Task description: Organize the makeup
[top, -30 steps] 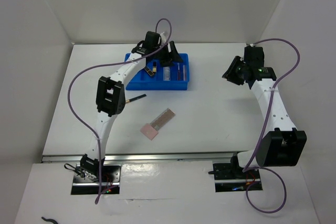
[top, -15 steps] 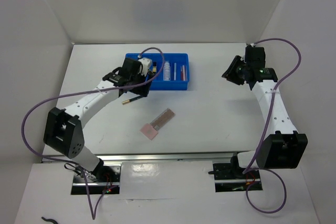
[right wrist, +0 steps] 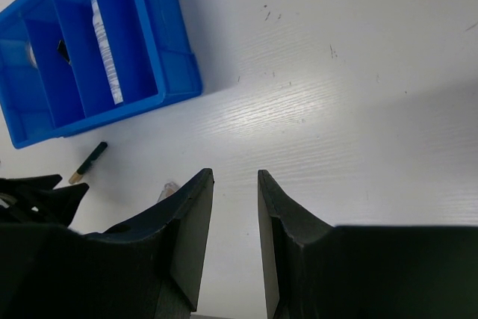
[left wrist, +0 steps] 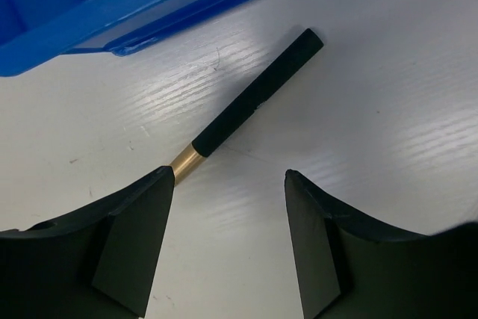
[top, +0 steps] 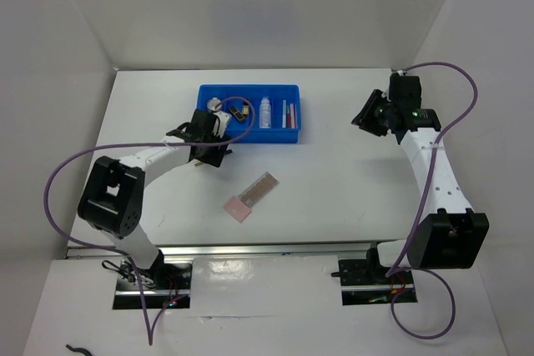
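Observation:
A black pencil with a gold end (left wrist: pixel 254 98) lies on the white table just in front of the blue tray (left wrist: pixel 112 13). My left gripper (left wrist: pixel 228 177) is low over it and open. The pencil's gold end runs behind the left fingertip, and the black shaft lies ahead of the jaws. From above, the left gripper (top: pixel 209 143) covers most of the pencil. A flat pink palette (top: pixel 250 198) lies nearer on the table. In the tray (top: pixel 250 135) are a round compact (top: pixel 215 104), a black-gold lipstick (top: pixel 242 110), a clear tube (top: pixel 265 112) and slim pink pencils (top: pixel 288 112). My right gripper (right wrist: pixel 235 173) hovers at the right, open by a narrow gap, with nothing in it.
The right wrist view shows the tray (right wrist: pixel 97 57), the pencil (right wrist: pixel 88 162) and the left gripper's dark fingers (right wrist: pixel 30 192) at the lower left. White walls enclose the table on three sides. A purple cable loops over the tray's left part.
My left arm has pulled back from over the tray and come down over the pencil on the table. Its jaws have narrowed a little. The right arm has not moved.

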Robot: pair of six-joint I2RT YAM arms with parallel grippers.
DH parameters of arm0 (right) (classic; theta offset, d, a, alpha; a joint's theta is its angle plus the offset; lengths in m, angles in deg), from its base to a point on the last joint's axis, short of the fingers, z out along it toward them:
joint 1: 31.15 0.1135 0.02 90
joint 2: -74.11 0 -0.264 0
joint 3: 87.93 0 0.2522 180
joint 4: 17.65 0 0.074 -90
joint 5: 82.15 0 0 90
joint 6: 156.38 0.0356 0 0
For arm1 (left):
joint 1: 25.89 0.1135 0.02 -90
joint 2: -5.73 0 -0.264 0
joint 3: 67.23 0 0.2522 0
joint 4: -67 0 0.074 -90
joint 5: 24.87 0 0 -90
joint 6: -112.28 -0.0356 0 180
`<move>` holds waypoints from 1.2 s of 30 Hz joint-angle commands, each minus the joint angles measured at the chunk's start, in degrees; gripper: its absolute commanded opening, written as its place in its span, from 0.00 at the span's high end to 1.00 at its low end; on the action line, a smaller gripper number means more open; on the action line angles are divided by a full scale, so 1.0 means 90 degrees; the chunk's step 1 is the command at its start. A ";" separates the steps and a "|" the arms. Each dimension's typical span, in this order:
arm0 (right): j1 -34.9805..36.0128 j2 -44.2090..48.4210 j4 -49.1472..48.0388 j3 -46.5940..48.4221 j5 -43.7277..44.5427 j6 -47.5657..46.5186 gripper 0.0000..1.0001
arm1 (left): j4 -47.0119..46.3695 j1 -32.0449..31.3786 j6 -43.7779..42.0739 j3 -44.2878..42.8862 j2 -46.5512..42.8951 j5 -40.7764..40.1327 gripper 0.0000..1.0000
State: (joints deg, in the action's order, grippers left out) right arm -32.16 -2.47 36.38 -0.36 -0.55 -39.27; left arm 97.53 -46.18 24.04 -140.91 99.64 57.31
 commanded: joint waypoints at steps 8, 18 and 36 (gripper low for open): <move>-0.0034 0.0276 -0.0070 -0.0036 -0.0053 -0.0054 0.62 | -0.0691 0.0351 -0.0117 -0.0227 0.0688 0.0233 0.29; -0.0034 0.0276 -0.0070 -0.0036 -0.0111 -0.0054 0.62 | -0.0428 0.0351 -0.0059 -0.0344 0.1158 0.0838 0.39; -0.0034 0.0403 -0.0070 0.0023 -0.0111 0.0005 0.62 | 0.1992 -0.0108 -0.0283 -0.1142 0.0357 0.4049 1.00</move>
State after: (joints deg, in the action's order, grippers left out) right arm -32.16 -1.81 36.36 -0.36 -1.01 -39.22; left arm 108.96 -46.62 23.41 -145.52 106.74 82.47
